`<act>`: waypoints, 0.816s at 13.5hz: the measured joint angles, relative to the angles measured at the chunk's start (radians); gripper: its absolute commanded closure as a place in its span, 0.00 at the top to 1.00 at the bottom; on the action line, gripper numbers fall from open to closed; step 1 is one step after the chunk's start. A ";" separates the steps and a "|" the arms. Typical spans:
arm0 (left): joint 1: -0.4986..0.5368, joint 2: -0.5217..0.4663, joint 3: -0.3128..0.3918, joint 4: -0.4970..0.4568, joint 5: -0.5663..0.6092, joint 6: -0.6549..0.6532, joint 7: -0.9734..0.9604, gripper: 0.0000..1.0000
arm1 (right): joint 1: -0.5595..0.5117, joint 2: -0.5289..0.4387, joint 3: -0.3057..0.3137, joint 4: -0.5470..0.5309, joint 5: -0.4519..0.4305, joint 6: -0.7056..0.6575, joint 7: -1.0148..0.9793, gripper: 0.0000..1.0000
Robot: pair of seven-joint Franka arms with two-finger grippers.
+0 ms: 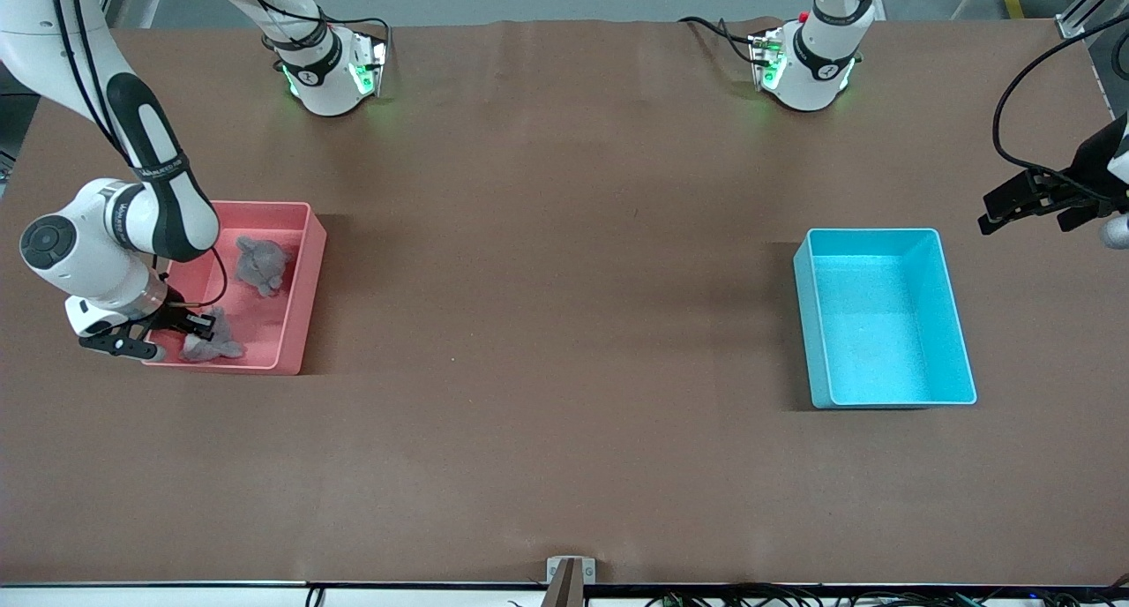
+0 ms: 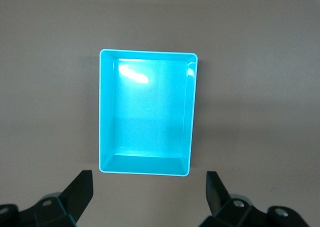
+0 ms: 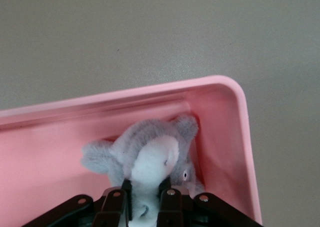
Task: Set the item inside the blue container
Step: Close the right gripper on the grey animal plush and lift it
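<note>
Front view shows the blue container resting on the brown table toward the left arm's end, its long side running toward the camera and its inside bare. In the left wrist view the same container lies below the left gripper, whose two dark fingers stand spread wide with nothing between them, one to each side of the bin's short wall. In the front view the left gripper hangs in the air at the table's edge beside the container, well apart from it, and that arm waits. Toward the right arm's end of the table sits a pink bin of the same shape, holding two grey plush toys. One plush toy lies loose in the part of the bin farther from the camera. The nearer plush toy sits in the corner of the bin closest to the camera, and the right gripper reaches down into the bin onto it. In the right wrist view the right gripper has its fingers drawn narrow and pressed on the white and grey body of that toy, which lies against the pink wall at the rounded corner.
</note>
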 measured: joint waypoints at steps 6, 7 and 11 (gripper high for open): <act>0.000 0.000 0.000 0.000 0.000 0.000 0.000 1.00 | 0.000 0.000 0.000 0.003 0.000 -0.004 0.000 0.00; 0.000 0.000 0.000 0.000 0.000 0.000 0.000 1.00 | 0.000 0.000 0.000 0.009 0.000 -0.020 0.000 0.00; 0.000 0.000 0.000 0.000 0.000 0.000 0.000 1.00 | 0.000 0.000 0.003 0.079 0.000 -0.189 0.001 0.00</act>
